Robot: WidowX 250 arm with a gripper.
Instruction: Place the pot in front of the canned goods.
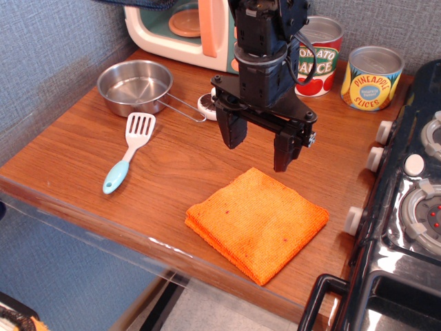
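The pot (135, 85) is a shallow shiny steel pan with a thin wire handle. It sits at the back left of the wooden table (76, 158). The canned goods stand at the back right: a red and white tomato sauce can (322, 56), partly hidden by the arm, and a yellow and teal pineapple slices can (372, 78). My gripper (259, 145) hangs open and empty over the middle of the table, right of the pot and in front of the tomato can. It holds nothing.
A folded orange cloth (256, 224) lies at the front, below the gripper. A white and blue spatula (131, 149) lies in front of the pot. A white knob (207, 105) sits by the pot handle. A toy oven (180, 27) stands at the back, a toy stove (406, 207) at right.
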